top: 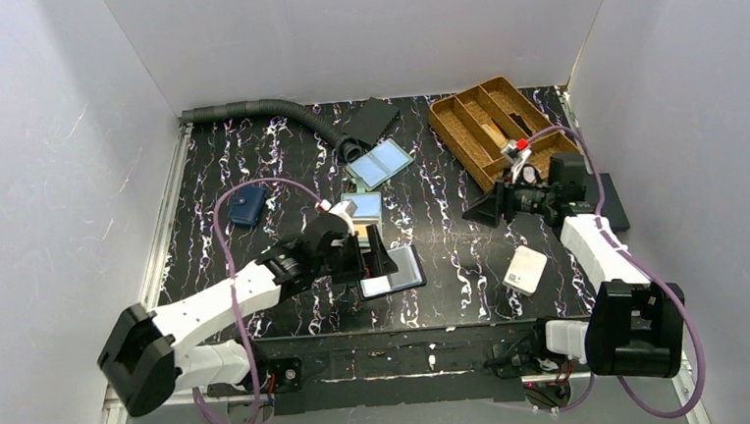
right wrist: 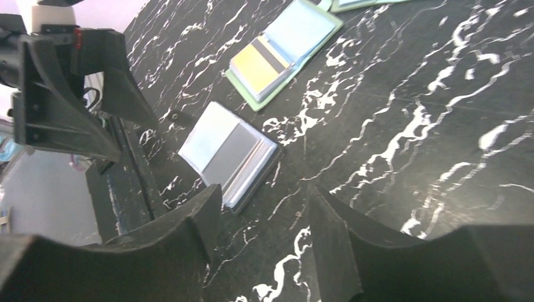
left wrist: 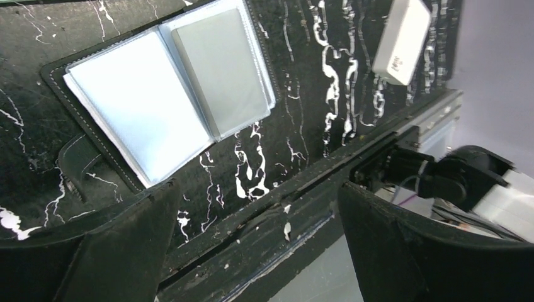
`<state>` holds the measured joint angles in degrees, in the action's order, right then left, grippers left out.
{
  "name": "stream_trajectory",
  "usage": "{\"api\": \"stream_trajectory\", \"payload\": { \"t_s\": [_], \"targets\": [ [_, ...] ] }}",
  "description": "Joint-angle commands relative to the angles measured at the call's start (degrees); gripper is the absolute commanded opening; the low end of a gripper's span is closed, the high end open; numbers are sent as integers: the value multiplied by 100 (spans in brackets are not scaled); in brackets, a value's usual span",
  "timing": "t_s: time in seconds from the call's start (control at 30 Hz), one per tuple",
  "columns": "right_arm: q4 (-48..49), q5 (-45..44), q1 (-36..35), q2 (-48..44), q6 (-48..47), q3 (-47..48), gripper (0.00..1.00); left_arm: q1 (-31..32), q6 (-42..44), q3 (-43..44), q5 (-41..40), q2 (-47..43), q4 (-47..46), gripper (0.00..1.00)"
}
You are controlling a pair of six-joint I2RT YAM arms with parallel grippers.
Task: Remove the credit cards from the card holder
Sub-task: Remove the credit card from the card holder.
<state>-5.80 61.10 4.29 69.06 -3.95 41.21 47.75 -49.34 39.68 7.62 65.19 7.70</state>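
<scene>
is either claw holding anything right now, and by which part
Nothing is held. The left claw and the right claw are both open and empty.

The top camera sat high above and behind my bases, looking down over the whole surface (top: 452, 256) from far off. My left wrist camera looked past my left end effector (left wrist: 257, 189), close over the black folder (left wrist: 170, 94) by the near edge, with the white box (left wrist: 403, 41) at its upper right. My right wrist camera looked leftward past my right end effector (right wrist: 264, 192), low and slanted, from farther back. All three views shared that folder.
</scene>
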Motion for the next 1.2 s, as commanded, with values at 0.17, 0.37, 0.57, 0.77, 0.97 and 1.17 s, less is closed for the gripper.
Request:
{"api": "stream_trajectory", "payload": {
  "t_s": [0.17,0.37,0.57,0.77,0.97,1.17],
  "targets": [
    [416,-810,-839,436,586,9,49,714,-320,1928,-1846,1909,1807,89],
    [241,-1048,-850,355,505,80,49,961,-716,3664,-2793,3447,3961,86],
    [204,-1089,-851,389,485,97,50,1052,-633,4248,-2670,4056,4182,79],
    [168,-1077,-851,511,485,142,50,1063,-484,4335,-2464,4285,3962,78],
    [167,-1105,-850,519,466,137,50,1063,-428,4304,-2269,4309,3662,78],
    [167,-1109,-852,530,470,136,50,1061,-466,4302,-2264,4388,3545,78]
  ]
}}
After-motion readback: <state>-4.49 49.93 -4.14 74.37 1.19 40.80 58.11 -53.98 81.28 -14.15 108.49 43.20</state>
